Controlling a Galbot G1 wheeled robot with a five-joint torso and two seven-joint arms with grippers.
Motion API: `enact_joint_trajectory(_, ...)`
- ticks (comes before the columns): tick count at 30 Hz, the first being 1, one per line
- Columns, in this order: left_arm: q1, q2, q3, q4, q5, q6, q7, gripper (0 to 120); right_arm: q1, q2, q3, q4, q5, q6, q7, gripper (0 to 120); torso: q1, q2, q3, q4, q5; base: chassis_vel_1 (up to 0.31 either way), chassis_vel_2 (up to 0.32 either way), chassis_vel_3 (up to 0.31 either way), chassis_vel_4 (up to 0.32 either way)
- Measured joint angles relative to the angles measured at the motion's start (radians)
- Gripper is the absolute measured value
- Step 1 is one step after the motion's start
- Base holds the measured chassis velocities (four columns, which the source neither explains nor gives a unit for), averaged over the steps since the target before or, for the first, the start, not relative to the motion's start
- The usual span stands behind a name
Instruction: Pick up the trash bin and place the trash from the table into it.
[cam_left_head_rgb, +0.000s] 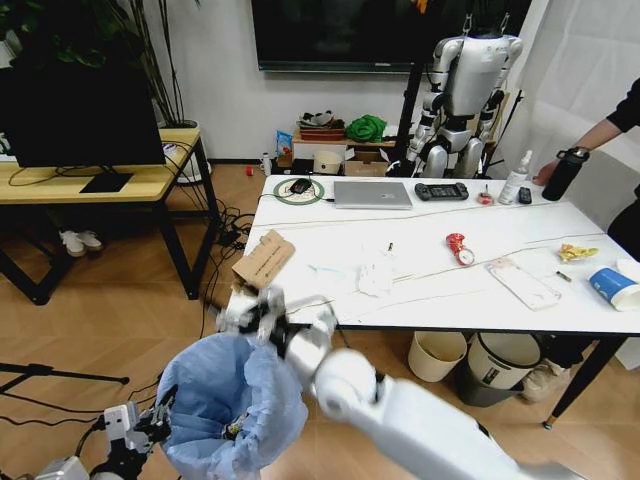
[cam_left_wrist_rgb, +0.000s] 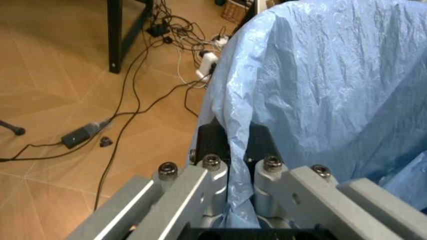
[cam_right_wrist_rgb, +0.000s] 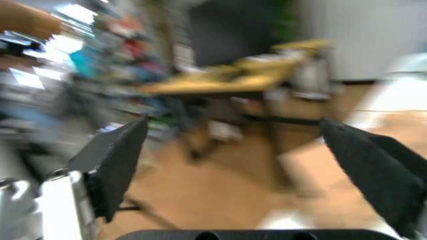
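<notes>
Left gripper (cam_left_wrist_rgb: 230, 170): we have its fingers clamped on the rim of the trash bin (cam_left_head_rgb: 235, 405), pinching a fold of the light-blue bag between the pads; in the head view it sits low on our left side, just beside the bin wall.

Right gripper (cam_left_head_rgb: 262, 312): we see it just above the bin's far rim, at the table's near edge, with its pads (cam_right_wrist_rgb: 117, 160) spread wide apart and nothing between them.

Trash bin: held off to our left, below the level of the table (cam_left_head_rgb: 430, 250), with its open mouth just under and slightly toward us from the right gripper.

Nearest trash: the torn cardboard (cam_left_head_rgb: 264, 260) lies just beyond the right gripper, forward and a touch upward, overhanging the table's near-left corner; its long side runs diagonally across that corner.

Further trash: the crumpled tissue (cam_left_head_rgb: 377, 275) lies forward and to the right of the right gripper; the red wrapper (cam_left_head_rgb: 458, 247), clear plastic sheet (cam_left_head_rgb: 523, 282), yellow wrapper (cam_left_head_rgb: 576, 252) and paper cup (cam_left_head_rgb: 612, 287) sit well apart, far to its right.

Nearer arm: we judge the right gripper is the one to reach, since the left is occupied with the bin.

Deciding relation: cardboard ahead of the right gripper, bin mouth right behind and below it, so we expect a short carry back over the rim.
</notes>
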Motion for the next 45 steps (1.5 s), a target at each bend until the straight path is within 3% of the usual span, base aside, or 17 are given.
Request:
enact_joint_trajectory(4,-0.007,-0.017,0.001,0.0,0.004,-0.005,0.005,0,0.016,0.017,0.123,-0.061,-0.054,-0.239,0.15,100,0.0,0.0,0.0,-0.0005,0.0001,0.0,0.0,0.0,0.0)
enact_joint_trajectory(11,-0.028,-0.018,0.009,0.013,0.005,-0.006,0.006,0,-0.021,-0.016,0.292,-0.081,-0.057,-0.359,0.169,100,0.0,0.0,0.0,-0.0005,0.0002,0.0,0.0,0.0,0.0)
enact_joint_trajectory(21,-0.039,-0.012,0.012,0.023,-0.003,-0.007,0.009,0,-0.08,-0.081,0.43,-0.098,-0.057,-0.377,0.147,100,0.0,0.0,0.0,-0.0003,0.0,0.0,0.0,0.0,0.0)
enact_joint_trajectory(30,-0.044,-0.007,0.012,0.03,-0.007,-0.008,0.012,0,-0.096,-0.109,0.459,-0.188,-0.056,-0.331,0.062,100,0.0,0.0,0.0,-0.0003,0.0001,0.0,0.0,0.0,0.0)
enact_joint_trajectory(37,-0.044,0.002,0.009,0.029,-0.013,-0.009,0.014,0,-0.108,-0.124,0.463,-0.228,-0.051,-0.298,0.025,75,0.0,0.0,0.0,-0.0003,0.0001,0.0,0.0,0.0,0.0)
enact_joint_trajectory(41,-0.044,0.004,0.009,0.028,-0.014,-0.009,0.014,0,-0.112,-0.126,0.462,-0.226,-0.051,-0.295,0.022,68,0.0,0.0,0.0,-0.0004,0.0,0.0,0.0,0.0,0.0)
enact_joint_trajectory(43,-0.045,0.004,0.009,0.029,-0.014,-0.009,0.014,0,-0.119,-0.126,0.46,-0.222,-0.05,-0.289,0.018,53,0.0,0.0,0.0,-0.0003,0.0,0.0,0.0,0.0,0.0)
enact_joint_trajectory(45,-0.045,0.003,0.009,0.029,-0.014,-0.009,0.014,0,-0.121,-0.125,0.46,-0.221,-0.049,-0.288,0.017,50,0.0,0.0,0.0,-0.0003,0.0,0.0,0.0,0.0,0.0)
